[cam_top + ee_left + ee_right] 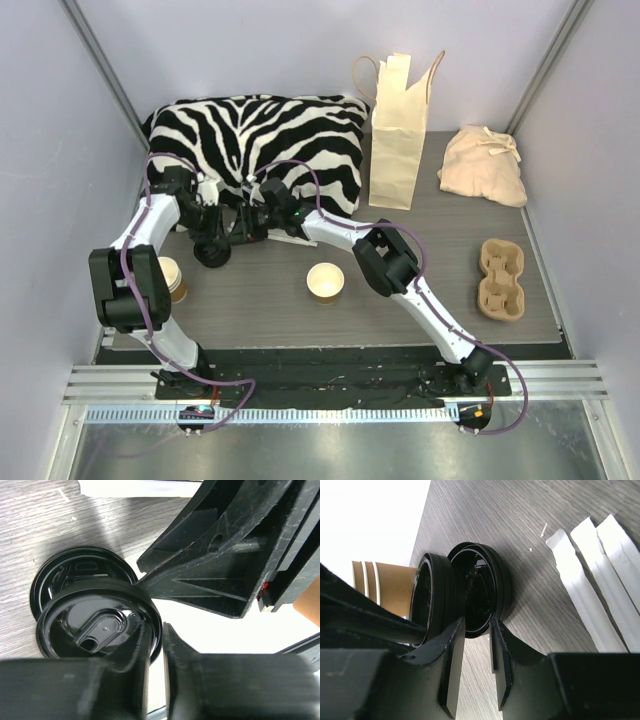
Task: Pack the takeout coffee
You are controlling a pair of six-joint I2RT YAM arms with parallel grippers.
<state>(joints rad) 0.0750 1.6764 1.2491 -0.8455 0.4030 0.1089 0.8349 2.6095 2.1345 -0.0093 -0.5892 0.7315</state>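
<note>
the small brown kraft-paper takeout cup (325, 282) stands upright and uncovered on the grey wood-grain bench (440, 250). it sits between the two arms, touched by neither tool and well apart from the tall cream paper bag (398, 150) at the back.

both tools are busy to its left with two flat round black plastic lids, one lying partly over the other. the right tool (476, 625) has its jaws partly apart either side of the rim of the lower black lid (482, 595) but is not yet clenched on it. the left tool (156, 635) has the rim of the upper black lid (100, 625) in the narrow gap between its jaws. i cannot tell whether it is grasping that rim or has released it.

a second brown paper cup (174, 278) stands half hidden behind the left arm. the moulded brown pulp cup carrier (501, 280) lies at the right of the bench with nothing in it.

my reading is that the task is at an early step, with the lids being pulled apart. lidding the cup and putting it in the carrier or the bag all look left to do.
</note>
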